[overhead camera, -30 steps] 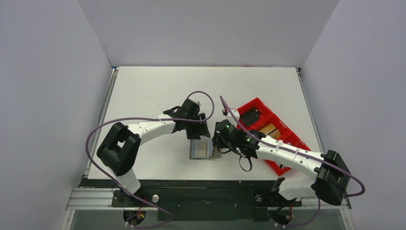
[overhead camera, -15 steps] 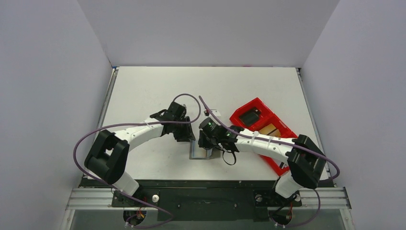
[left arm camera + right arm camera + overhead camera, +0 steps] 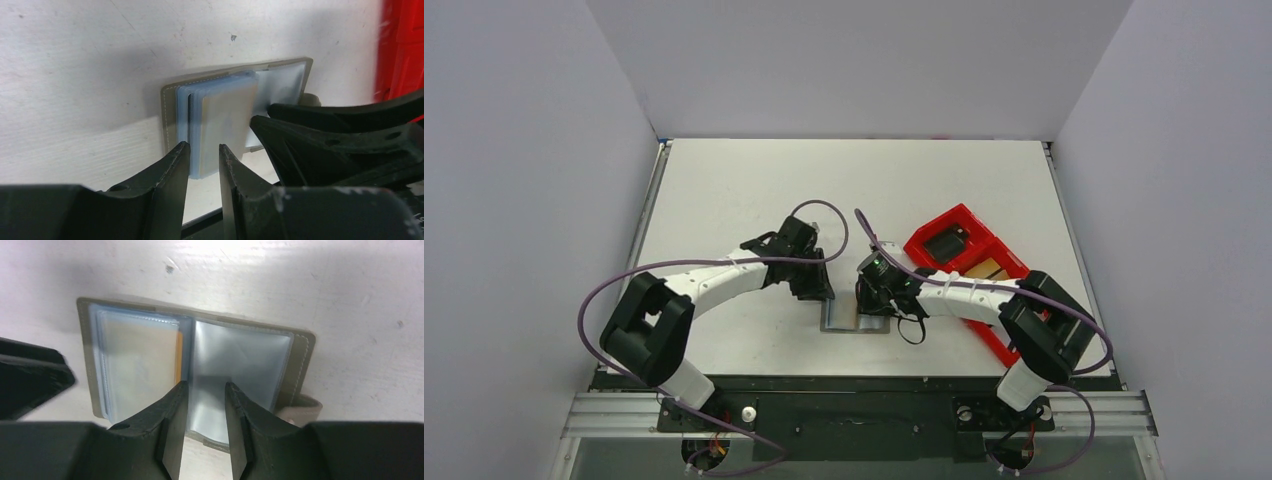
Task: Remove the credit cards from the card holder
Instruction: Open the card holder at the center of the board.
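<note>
My left hand (image 3: 202,147) and right hand (image 3: 206,386) in matt black moulded plastic, card holder (image 3: 300,355) matt taupe, leather-like, stitched edge, glossy clear plastic sleeves (image 3: 240,365) inside, smooth orange-edged credit cards (image 3: 178,357), white matt counter (image 3: 350,300) faintly speckled, 1 shiny red plastic tray (image 3: 400,50).

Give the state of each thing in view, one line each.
card holder, open flat, inside up.
credit cards, inside the sleeves of one half; other half looks empty.
left tool, jaws narrowly apart over the filled sleeves.
right tool, jaws narrowly apart near the fold.
red tray, holding a black block.
</note>
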### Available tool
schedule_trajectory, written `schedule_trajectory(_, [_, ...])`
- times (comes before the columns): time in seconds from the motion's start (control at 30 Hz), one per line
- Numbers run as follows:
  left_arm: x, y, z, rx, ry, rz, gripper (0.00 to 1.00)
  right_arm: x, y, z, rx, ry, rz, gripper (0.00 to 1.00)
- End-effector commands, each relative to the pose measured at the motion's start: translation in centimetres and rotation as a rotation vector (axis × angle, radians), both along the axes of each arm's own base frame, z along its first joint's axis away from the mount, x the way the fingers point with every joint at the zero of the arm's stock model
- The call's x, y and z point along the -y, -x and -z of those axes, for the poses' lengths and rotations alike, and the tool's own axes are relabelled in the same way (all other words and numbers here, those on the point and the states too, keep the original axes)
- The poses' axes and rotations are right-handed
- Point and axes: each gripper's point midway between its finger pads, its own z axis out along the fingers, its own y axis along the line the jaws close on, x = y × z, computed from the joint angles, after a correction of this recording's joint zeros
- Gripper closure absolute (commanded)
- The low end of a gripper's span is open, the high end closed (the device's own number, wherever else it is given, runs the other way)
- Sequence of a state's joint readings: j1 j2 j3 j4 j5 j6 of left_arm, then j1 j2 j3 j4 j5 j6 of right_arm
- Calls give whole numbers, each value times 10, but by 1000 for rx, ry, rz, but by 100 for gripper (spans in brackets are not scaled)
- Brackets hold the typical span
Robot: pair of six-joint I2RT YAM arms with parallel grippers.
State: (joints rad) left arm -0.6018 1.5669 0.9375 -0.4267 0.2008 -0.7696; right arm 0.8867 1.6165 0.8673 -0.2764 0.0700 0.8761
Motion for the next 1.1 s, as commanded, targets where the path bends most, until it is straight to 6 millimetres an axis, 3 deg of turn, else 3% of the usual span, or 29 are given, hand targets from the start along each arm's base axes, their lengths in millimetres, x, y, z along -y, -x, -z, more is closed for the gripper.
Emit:
schedule_trajectory(0.0, [14,6,-7,24,38,43,75,-14,-8,6,9,-78,-9,69])
schedule_trajectory(0.2, [19,12,0,13,31,50,79,-22,-6,13,-12,-111,-23,68])
schedule_trajectory(0.6, [23,17,24,-26,-4,39,85,-22,-3,6,-21,-206,2,66])
schedule_trajectory(0.83, [22,17,34,-43,-19,16,90,-30,-2,5,-33,-255,-10,73])
schedule_trajectory(1.07, [29,18,38,-51,-11,24,93,-33,1,6,-51,-274,-9,74])
